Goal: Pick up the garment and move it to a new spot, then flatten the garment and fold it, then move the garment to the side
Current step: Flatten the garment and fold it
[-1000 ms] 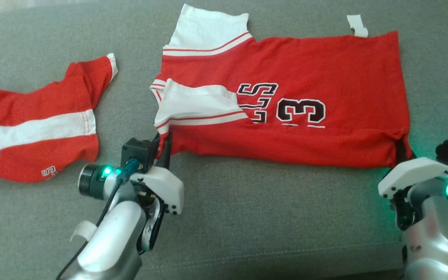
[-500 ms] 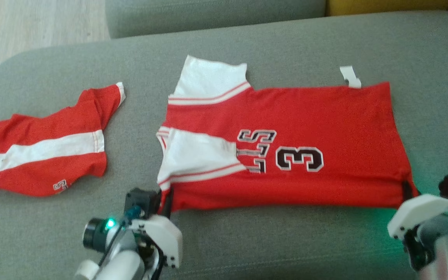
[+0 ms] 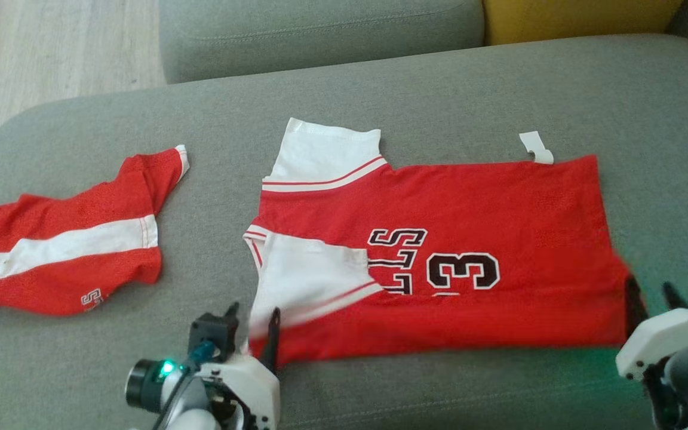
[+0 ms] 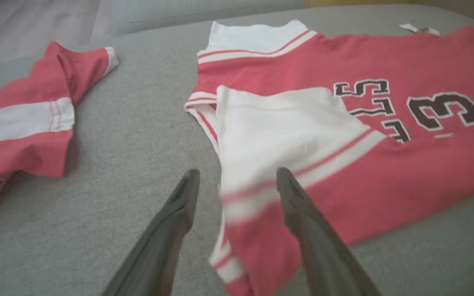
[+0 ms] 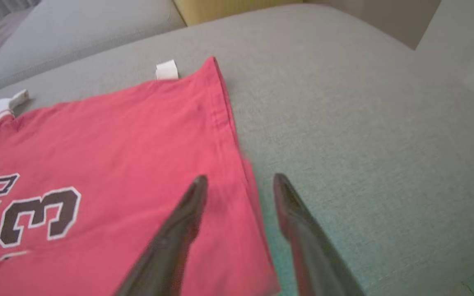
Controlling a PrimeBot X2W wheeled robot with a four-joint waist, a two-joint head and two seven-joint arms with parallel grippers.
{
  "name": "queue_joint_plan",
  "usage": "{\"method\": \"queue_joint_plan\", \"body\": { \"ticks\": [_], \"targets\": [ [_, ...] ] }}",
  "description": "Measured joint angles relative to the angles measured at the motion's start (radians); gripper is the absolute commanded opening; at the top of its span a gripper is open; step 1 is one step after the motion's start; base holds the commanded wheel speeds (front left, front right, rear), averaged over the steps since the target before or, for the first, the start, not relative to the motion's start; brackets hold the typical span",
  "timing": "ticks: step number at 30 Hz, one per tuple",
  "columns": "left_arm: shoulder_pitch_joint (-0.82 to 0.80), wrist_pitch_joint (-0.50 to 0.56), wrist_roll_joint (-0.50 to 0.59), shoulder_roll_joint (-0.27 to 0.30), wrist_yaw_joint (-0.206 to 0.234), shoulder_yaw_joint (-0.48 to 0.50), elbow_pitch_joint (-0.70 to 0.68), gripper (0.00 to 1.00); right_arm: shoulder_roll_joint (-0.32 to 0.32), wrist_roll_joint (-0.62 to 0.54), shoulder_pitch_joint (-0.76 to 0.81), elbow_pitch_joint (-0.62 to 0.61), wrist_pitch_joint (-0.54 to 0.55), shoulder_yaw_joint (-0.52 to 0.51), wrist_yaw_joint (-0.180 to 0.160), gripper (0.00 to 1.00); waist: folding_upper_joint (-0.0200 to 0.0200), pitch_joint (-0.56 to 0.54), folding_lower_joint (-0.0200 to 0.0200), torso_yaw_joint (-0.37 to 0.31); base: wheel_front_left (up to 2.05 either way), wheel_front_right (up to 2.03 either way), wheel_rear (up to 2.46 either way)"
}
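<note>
— So, what is done?
— Left pincer [image 3: 252, 319] is spread, nothing gripped; the jersey [image 3: 499, 203] is laid on the sofa [image 3: 439, 95], folded once lengthwise; right pincer [image 3: 651, 295] is spread too.
— What is left?
— Further folding and moving aside, it is judged.

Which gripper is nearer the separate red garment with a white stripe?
Left. The left gripper is at the jersey's left corner, near the striped garment; the right gripper, at the jersey's right edge.

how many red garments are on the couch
2. The jersey numbered 3 lies in the middle of the couch; a striped garment lies to its left, cut off by the frame edge. Others may lie out of frame.
</note>
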Motion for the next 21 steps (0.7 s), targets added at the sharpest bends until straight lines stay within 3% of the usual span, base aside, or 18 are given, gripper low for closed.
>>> {"method": "queue_joint_plan", "body": {
  "ticks": [7, 12, 15, 21],
  "targets": [
    [-0.041, -0.134, -0.014, -0.003, 0.015, 0.065, -0.031, 1.00, 0.000, -0.014, -0.020, -0.075, -0.147, -0.002, 0.000, 1.00, 0.0000, 0.014, 0.0000, -0.024, 0.00, 0.00, 0.00],
    [-0.160, -0.128, -0.014, -0.001, -0.023, 0.071, -0.030, 1.00, -0.001, -0.014, -0.116, -0.080, -0.206, 0.019, 0.000, 1.00, 0.0000, 0.045, 0.0000, -0.047, 0.00, 0.00, 0.00],
    [-0.285, -0.057, -0.014, 0.001, -0.073, 0.067, 0.003, 1.00, -0.001, -0.021, -0.173, -0.080, -0.215, 0.053, 0.000, 1.00, 0.0000, 0.073, 0.0000, -0.062, 0.00, 0.00, 0.00],
    [-0.586, 0.124, -0.018, 0.008, -0.248, 0.023, 0.160, 1.00, -0.002, -0.037, -0.277, -0.060, -0.218, 0.113, 0.000, 1.00, -0.0001, 0.142, 0.0000, -0.095, 0.00, 0.00, 0.00]
  ]
}}
